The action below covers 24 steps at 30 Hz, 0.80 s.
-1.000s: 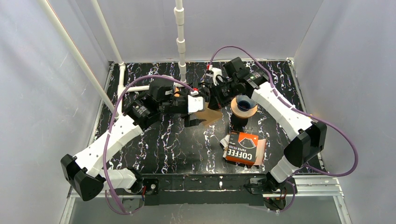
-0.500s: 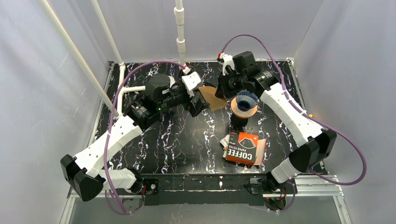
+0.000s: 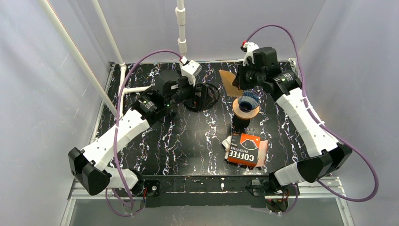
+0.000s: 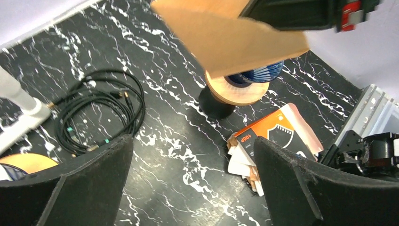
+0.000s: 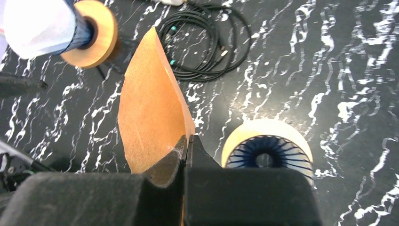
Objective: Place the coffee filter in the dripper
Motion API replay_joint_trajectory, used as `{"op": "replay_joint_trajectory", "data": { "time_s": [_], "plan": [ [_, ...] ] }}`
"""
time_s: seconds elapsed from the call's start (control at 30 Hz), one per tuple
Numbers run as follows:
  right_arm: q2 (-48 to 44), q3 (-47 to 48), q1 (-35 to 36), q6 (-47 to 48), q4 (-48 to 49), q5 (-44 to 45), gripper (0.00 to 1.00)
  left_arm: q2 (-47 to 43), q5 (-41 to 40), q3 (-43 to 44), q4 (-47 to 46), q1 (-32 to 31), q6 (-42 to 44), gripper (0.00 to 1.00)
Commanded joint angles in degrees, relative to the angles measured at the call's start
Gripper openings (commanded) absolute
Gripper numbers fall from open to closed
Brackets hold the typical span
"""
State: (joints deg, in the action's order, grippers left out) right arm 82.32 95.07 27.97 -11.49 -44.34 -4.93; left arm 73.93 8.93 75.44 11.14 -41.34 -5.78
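Observation:
My right gripper (image 3: 238,83) is shut on a brown paper coffee filter (image 3: 228,82) and holds it in the air, just behind and left of the dripper. The right wrist view shows the filter (image 5: 153,106) pinched at its lower edge by that gripper (image 5: 188,141). The dripper (image 3: 246,104) is a blue ribbed cone in a wooden collar on a black stand; it also shows in the right wrist view (image 5: 267,149) and the left wrist view (image 4: 244,84). My left gripper (image 3: 201,97) is open and empty (image 4: 192,141), left of the filter.
An orange coffee filter box (image 3: 245,148) with loose filters lies in front of the dripper. A coiled black cable (image 5: 207,37) lies at the back middle. A second wooden-collared piece (image 5: 89,30) sits by the left arm. White pipes (image 3: 181,28) stand at the back.
The left gripper has stayed open and moved a little toward the back. The right gripper has carried the filter up and to the back right, beside the dripper.

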Motion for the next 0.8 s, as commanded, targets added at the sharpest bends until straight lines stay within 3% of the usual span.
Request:
{"op": "replay_joint_trajectory", "data": {
  "time_s": [0.0, 0.2, 0.6, 0.77],
  "plan": [
    [-4.4, 0.4, -1.3, -0.3, 3.1, 7.6, 0.01, 2.3, -1.1, 3.3, 4.9, 0.3, -7.4, 0.98],
    [-6.6, 0.2, -1.9, 0.5, 2.4, 13.0, 0.01, 8.6, -0.5, 8.8, 14.3, 0.3, -9.7, 0.98],
    [-11.2, -3.7, -2.1, -1.3, 1.2, 22.4, 0.01, 24.9, -2.6, 29.0, 43.7, 0.3, -10.0, 0.98],
    [-12.0, -5.7, -2.3, -3.4, 0.4, 23.9, 0.01, 27.4, -2.0, 30.4, 46.4, 0.4, -10.7, 0.98]
  ]
}}
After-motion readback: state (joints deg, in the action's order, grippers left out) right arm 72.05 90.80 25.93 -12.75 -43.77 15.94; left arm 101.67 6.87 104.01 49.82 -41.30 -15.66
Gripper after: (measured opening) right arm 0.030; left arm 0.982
